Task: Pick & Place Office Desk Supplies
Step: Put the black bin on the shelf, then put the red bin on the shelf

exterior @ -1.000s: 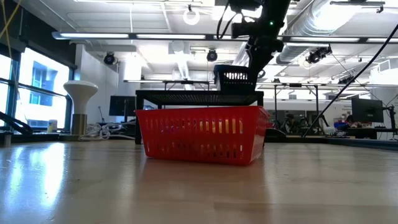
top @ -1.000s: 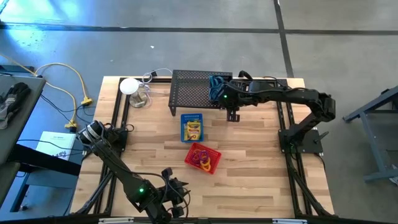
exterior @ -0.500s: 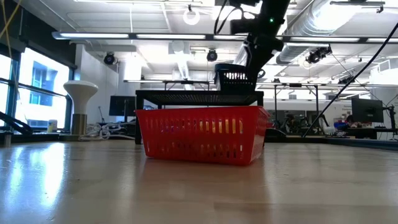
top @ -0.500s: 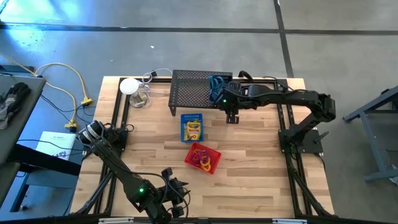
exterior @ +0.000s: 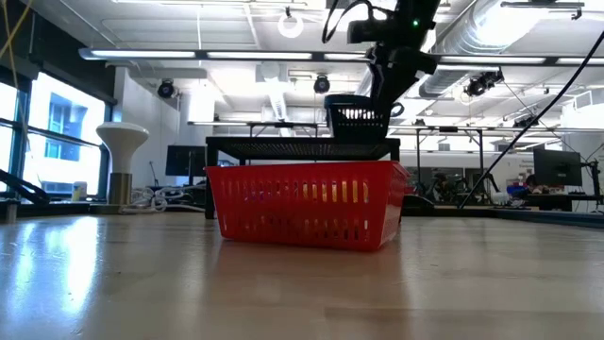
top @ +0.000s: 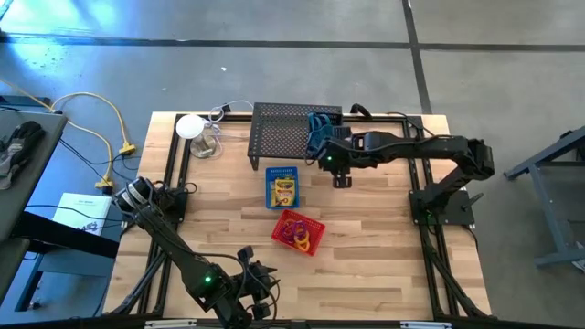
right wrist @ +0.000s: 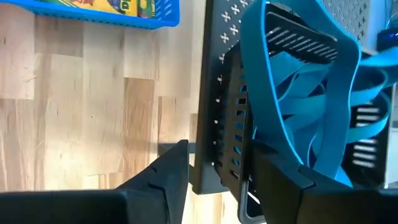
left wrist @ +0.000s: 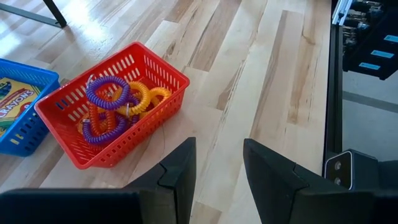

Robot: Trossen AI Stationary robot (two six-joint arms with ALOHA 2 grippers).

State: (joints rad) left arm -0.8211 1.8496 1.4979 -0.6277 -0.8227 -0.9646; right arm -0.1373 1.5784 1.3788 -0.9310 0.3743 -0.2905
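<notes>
Jaws of right gripper (right wrist: 214,180) open, empty, beside black bin (right wrist: 233,124) holding blue bands (right wrist: 298,93)

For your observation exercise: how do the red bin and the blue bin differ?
The red bin holds coiled purple, orange and yellow rings; the blue bin holds yellow printed boxes. The red bin lies skewed on the table, nearer the left arm; the blue bin sits squarely beside the black rack. Both are small slotted plastic bins.

1. We see a grey concrete floor (top: 274,64) around the wooden table (top: 366,265).
2. Left of the table sits a dark desk (top: 23,196).
3. Beyond the table, ceiling strip lights (exterior: 189,55) glow; a window (exterior: 61,142) stands at left.
</notes>
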